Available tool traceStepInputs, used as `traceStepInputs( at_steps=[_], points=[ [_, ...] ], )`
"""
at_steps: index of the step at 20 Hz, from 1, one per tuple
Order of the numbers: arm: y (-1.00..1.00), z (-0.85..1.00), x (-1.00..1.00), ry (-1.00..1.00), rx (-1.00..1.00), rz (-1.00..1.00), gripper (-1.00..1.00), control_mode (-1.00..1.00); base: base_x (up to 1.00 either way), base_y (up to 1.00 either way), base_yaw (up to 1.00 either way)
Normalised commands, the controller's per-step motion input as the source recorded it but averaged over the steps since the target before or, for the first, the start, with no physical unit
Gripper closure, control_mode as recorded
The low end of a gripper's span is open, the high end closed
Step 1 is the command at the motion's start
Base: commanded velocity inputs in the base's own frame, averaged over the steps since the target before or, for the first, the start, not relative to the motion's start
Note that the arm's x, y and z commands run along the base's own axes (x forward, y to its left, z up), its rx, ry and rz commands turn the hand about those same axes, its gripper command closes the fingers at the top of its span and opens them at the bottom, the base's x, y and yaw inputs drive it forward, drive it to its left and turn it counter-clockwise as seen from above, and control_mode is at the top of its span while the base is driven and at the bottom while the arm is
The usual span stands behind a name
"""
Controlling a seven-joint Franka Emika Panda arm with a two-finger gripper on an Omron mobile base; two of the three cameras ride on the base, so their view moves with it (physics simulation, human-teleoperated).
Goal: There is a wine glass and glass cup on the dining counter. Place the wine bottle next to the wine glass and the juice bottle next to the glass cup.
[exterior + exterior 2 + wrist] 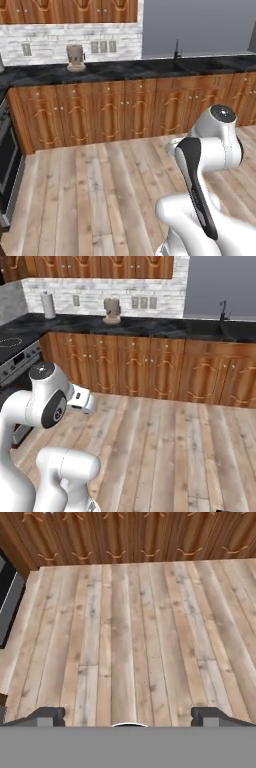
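Observation:
My gripper (127, 717) is open, its two dark fingertips (47, 716) set wide apart with nothing between them. It hangs over bare wooden floor planks (128, 622) and looks down at them, in front of a row of wood cabinet doors. The white arm is folded close to the base in both base views. The wine glass, glass cup, wine bottle, juice bottle and dining counter are out of view.
Ahead runs a black-topped cabinet run (130, 67) with wood doors, a faucet (176, 50) at its right and a tan jar-like item (75, 57) at its left. A stove (7, 165) stands at far left. A paper towel roll (48, 305) sits on the counter.

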Motion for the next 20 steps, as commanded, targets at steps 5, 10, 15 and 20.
traceStepInputs(
  at_steps=[5,10,15,20],
  points=[
    [0.0,0.0,0.0,0.0,0.0,0.0,-1.0,1.0,0.37,-0.17,-0.47],
    [0.0,0.0,0.0,0.0,0.0,0.0,-1.0,1.0,0.38,-0.15,-0.48],
    [0.0,0.0,0.0,0.0,0.0,0.0,-1.0,1.0,0.54,-0.12,-0.35],
    [0.0,0.0,0.0,0.0,0.0,0.0,-1.0,1.0,0.62,-0.11,-0.26]
  ],
)
